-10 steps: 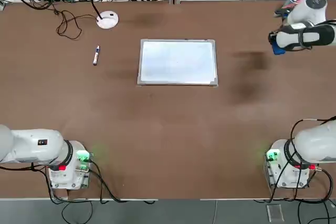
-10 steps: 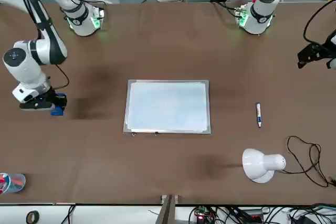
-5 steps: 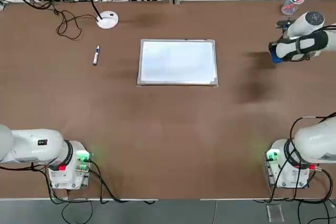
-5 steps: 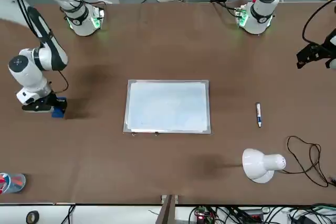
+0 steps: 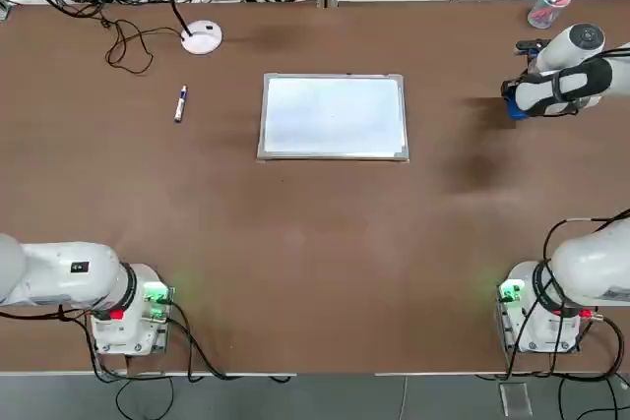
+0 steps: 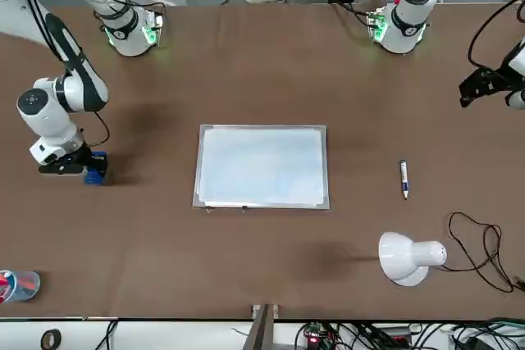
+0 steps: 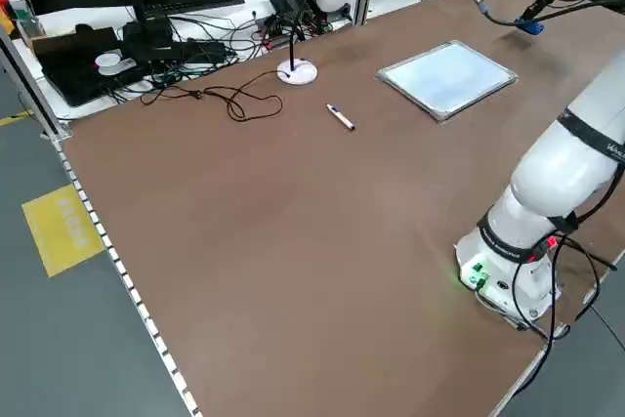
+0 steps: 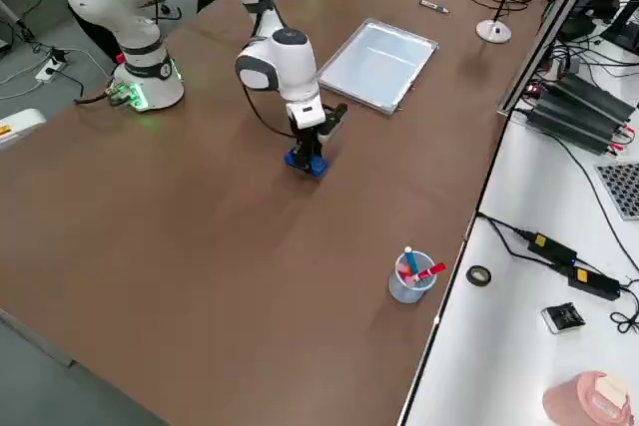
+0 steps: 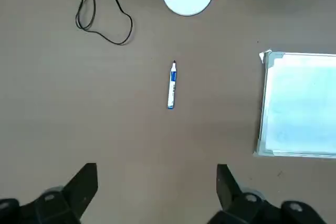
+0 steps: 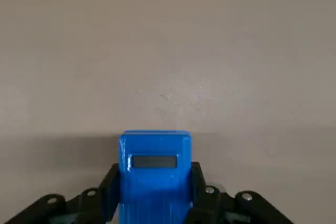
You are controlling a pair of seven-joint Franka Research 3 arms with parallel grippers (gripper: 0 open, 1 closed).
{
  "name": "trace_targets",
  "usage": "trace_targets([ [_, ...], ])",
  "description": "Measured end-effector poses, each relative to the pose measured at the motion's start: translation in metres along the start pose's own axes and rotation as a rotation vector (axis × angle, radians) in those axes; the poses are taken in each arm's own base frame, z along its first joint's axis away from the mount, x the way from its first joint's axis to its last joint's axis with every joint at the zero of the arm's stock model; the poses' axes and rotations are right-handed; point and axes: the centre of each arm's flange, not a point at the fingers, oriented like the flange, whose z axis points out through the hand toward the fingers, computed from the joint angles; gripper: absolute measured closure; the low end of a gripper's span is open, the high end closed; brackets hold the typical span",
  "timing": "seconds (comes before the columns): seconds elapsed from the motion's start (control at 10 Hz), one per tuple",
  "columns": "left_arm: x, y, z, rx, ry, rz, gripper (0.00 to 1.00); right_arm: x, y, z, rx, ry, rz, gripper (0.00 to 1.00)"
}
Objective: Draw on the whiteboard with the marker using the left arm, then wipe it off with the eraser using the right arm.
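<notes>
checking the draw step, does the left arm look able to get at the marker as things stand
Probably yes: the marker lies alone on bare table, and the left gripper hangs open above it.

Whiteboard (image 5: 334, 116): flat on the worktop, mid-table, long side across, thin silver frame, surface looks clean, no marks visible.

Marker (image 5: 181, 103): lying flat on the bare worktop on the robot's left side of the board, well apart from it, near the lamp base. White barrel with a blue label band, dark tip end. Nothing touching it.

Eraser (image 6: 94, 167): blue block with rounded edges, a dark rectangular inset on its top face. Clamped between the fingers of the right pincer (image 10: 153, 195), low over the worktop on the robot's right side, well apart from the whiteboard. Can't tell if it touches the surface.
</notes>
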Motion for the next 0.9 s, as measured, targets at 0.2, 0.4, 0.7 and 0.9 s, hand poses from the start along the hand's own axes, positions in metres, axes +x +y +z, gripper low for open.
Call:
trace_targets([
  [0.2, 0.0, 0.0, 0.0, 0.0, 0.0, 0.0, 0.0, 0.0, -0.0002, 0.0, 0.0, 0.0, 0.009, 0.39],
  [0.4, 0.0001, -0.0004, 0.0, 0.0, 0.0, -0.001, 0.0, 0.001, -0.0003, -0.0008, 0.002, 0.01, 0.011, 0.25],
  [0.7, 0.0001, -0.001, 0.0, 0.0, 0.0, -0.002, 0.0, 0.001, -0.0008, 0.0003, 0.004, 0.019, 0.014, 0.11],
  [0.9, 0.0002, -0.001, -0.0003, 0.0, 0.001, -0.002, 0.0, 0.0007, -0.0015, 0.0012, 0.005, 0.019, 0.034, 0.0],
])
